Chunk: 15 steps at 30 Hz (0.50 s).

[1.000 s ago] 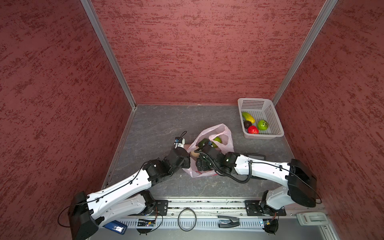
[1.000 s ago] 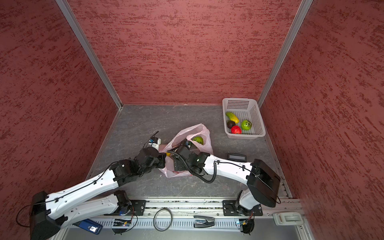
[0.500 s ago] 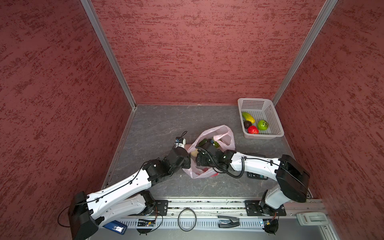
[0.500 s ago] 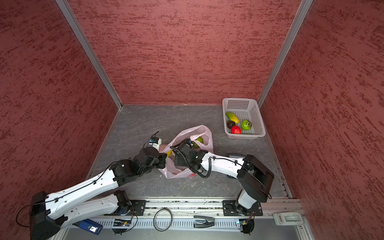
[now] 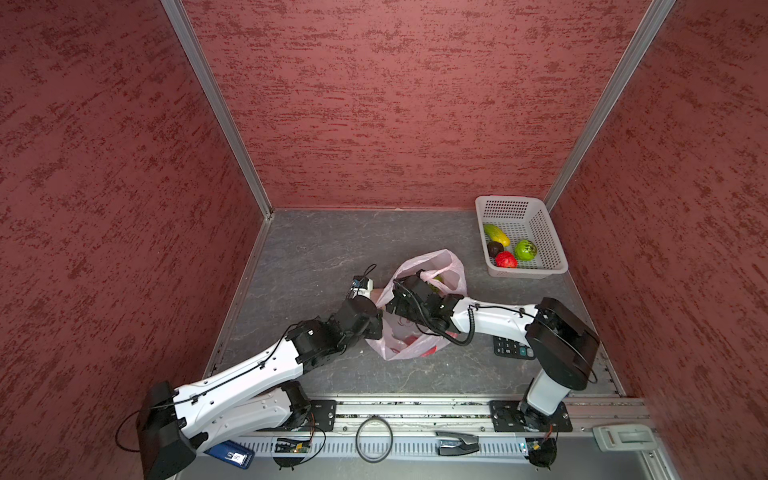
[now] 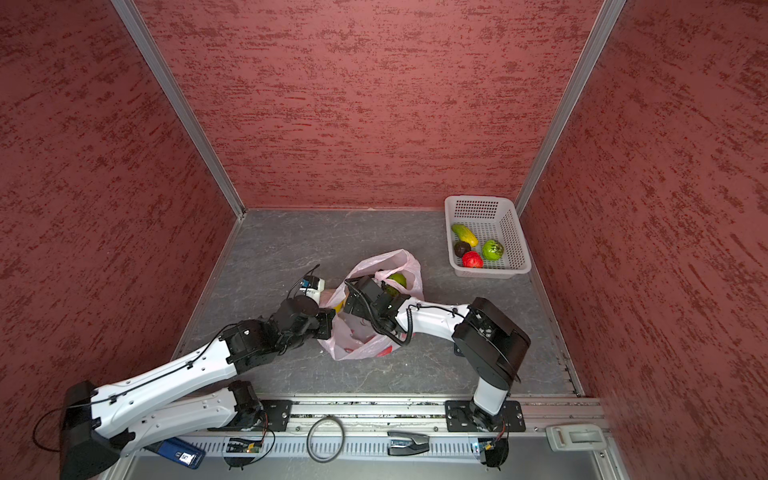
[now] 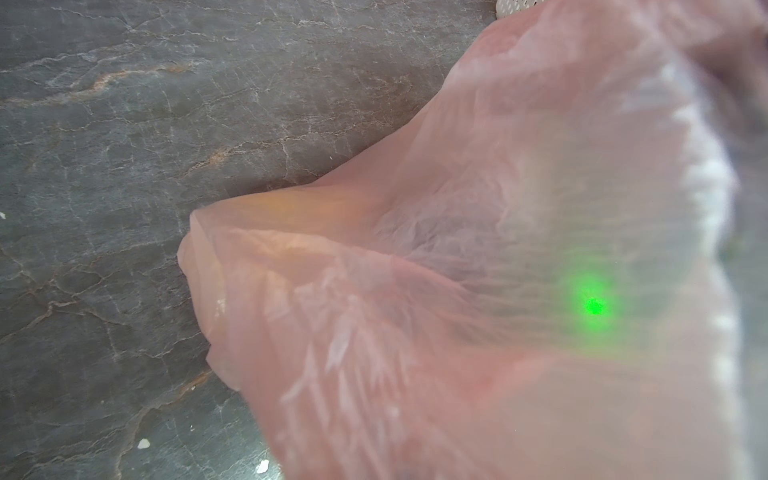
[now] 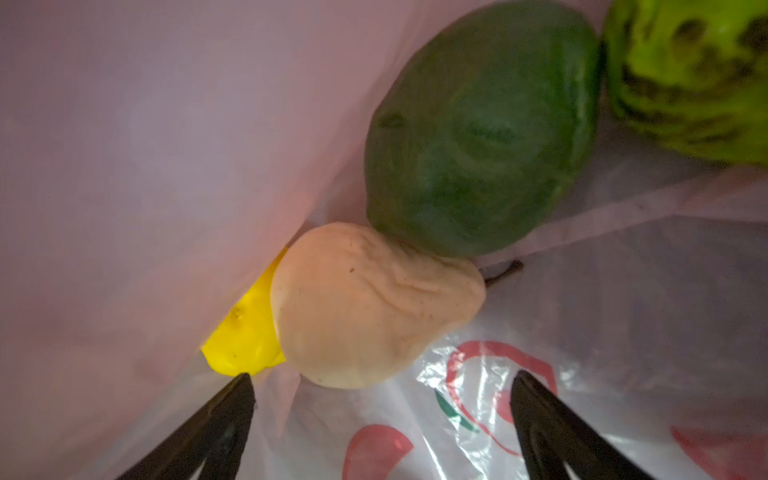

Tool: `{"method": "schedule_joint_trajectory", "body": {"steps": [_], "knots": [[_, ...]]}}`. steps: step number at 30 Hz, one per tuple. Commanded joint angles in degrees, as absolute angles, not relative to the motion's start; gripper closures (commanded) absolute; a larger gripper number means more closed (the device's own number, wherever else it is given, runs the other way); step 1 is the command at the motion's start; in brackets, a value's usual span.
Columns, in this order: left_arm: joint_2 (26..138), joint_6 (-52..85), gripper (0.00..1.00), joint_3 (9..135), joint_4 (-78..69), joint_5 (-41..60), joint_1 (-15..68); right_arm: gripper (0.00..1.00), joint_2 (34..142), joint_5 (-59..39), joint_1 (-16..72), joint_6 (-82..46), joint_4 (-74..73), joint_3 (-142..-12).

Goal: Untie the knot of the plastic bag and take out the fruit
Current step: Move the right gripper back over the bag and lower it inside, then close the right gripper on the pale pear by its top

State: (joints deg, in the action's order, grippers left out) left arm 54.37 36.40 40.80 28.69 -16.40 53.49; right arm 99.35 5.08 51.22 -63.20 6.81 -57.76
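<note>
The plastic bag [image 5: 397, 347] lay on the table [image 5: 311, 249], long axis near-to-far, mouth at the far end, red print [image 8: 376, 446] illegible; the left pincer [image 5: 377, 316] pinched its rim, the right pincer [image 8: 382, 376] gaped inside.

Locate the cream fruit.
Right wrist view: the cream fruit lies inside the plastic bag, between the yellow fruit and the dark green fruit, ahead of the open right pincer.

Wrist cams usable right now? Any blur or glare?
Left wrist: plastic bag close to the lens, blurred, with a green light spot; table sharp. Right wrist: dim pink light inside the bag, cream fruit sharp, glare on the bag's printed side.
</note>
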Motion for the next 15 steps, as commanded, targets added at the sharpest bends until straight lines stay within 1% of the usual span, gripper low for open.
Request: {"method": "schedule_joint_trajectory", "body": {"steps": [1,13,15], "knots": [[54.2,36.9,1.00,40.2,28.8,-15.9,53.9,0.03,101.1,4.3,50.3,-69.7,1.6,-59.7],[54.6,37.3,1.00,40.2,29.0,-15.4,54.3,0.02,105.5,4.2,48.5,-75.1,-2.0,-60.7],[54.7,37.3,1.00,40.1,29.1,-15.2,54.2,0.06,106.6,3.9,48.2,-75.7,-2.2,-60.9]]}}
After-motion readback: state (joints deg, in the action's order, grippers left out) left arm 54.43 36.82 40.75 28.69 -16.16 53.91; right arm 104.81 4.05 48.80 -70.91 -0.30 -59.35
